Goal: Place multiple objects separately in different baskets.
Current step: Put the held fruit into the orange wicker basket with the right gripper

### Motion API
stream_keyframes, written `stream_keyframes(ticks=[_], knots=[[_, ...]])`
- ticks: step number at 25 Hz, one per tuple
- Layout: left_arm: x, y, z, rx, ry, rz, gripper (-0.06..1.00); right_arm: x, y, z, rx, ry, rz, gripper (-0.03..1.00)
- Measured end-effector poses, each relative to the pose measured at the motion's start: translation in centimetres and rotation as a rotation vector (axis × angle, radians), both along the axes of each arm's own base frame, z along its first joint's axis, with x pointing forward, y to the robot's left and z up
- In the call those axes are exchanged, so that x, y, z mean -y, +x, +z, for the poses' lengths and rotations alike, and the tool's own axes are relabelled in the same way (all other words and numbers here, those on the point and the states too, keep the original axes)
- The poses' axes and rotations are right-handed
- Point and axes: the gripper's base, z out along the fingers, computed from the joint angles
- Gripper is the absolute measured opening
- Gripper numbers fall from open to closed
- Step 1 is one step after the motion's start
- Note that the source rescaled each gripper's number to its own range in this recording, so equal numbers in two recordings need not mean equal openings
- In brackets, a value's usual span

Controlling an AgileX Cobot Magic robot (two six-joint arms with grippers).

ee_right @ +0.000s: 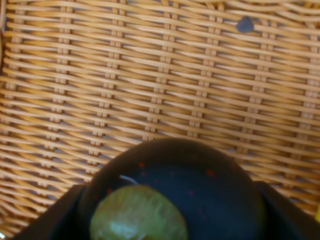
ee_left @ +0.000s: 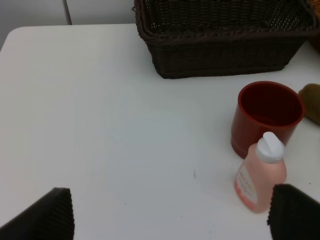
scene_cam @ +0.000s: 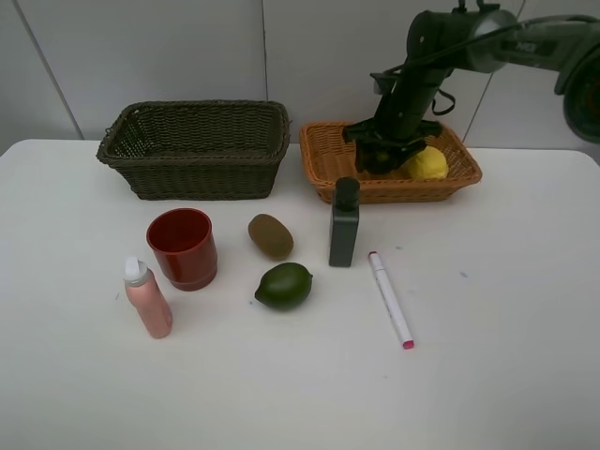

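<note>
My right gripper [scene_cam: 382,155] is down inside the orange-tan basket [scene_cam: 323,155], shut on the dark green mangosteen [ee_right: 200,185], next to the yellow lemon [scene_cam: 428,163]. The right wrist view shows the mangosteen between both fingers [ee_right: 55,215] just over the basket's weave [ee_right: 150,75]. My left gripper [ee_left: 170,220] is open and empty above the table, near the pink spray bottle [ee_left: 260,175] and red cup [ee_left: 267,115]. It is out of the high view. The dark olive basket [scene_cam: 192,173] holds nothing I can see.
On the table in front of the baskets stand the red cup [scene_cam: 183,246], pink spray bottle [scene_cam: 148,298] and dark grey bottle [scene_cam: 344,223]. The kiwi [scene_cam: 270,235], lime [scene_cam: 284,285] and white marker [scene_cam: 391,299] lie there too.
</note>
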Motion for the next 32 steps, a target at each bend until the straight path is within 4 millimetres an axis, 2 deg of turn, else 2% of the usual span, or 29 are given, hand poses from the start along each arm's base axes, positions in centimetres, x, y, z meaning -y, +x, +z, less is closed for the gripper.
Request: stream_keyframes(ticks=[12, 13, 15, 17, 20, 27, 32], knots=[[0.0, 0.0, 0.0, 0.000, 0.000, 0.000, 1.00, 0.0, -0.1, -0.4, -0.020, -0.017, 0.062, 0.62], [0.0, 0.0, 0.0, 0.000, 0.000, 0.000, 1.00, 0.0, -0.1, -0.4, -0.020, -0.017, 0.062, 0.67], [0.0, 0.0, 0.0, 0.000, 0.000, 0.000, 1.00, 0.0, -0.1, -0.4, -0.020, -0.019, 0.064, 0.86], [0.0, 0.0, 0.0, 0.000, 0.000, 0.000, 1.00, -0.1, -0.2, -0.4, -0.020, -0.019, 0.066, 0.95], [0.0, 0.0, 0.0, 0.000, 0.000, 0.000, 1.00, -0.1, -0.2, -0.4, -0.020, -0.019, 0.066, 0.98], [0.0, 0.0, 0.0, 0.000, 0.000, 0.000, 1.00, -0.1, -0.1, -0.3, -0.014, -0.017, 0.066, 1.00], [0.0, 0.0, 0.0, 0.000, 0.000, 0.000, 1.00, -0.3, -0.3, 1.2, 0.015, -0.010, 0.070, 1.00]])
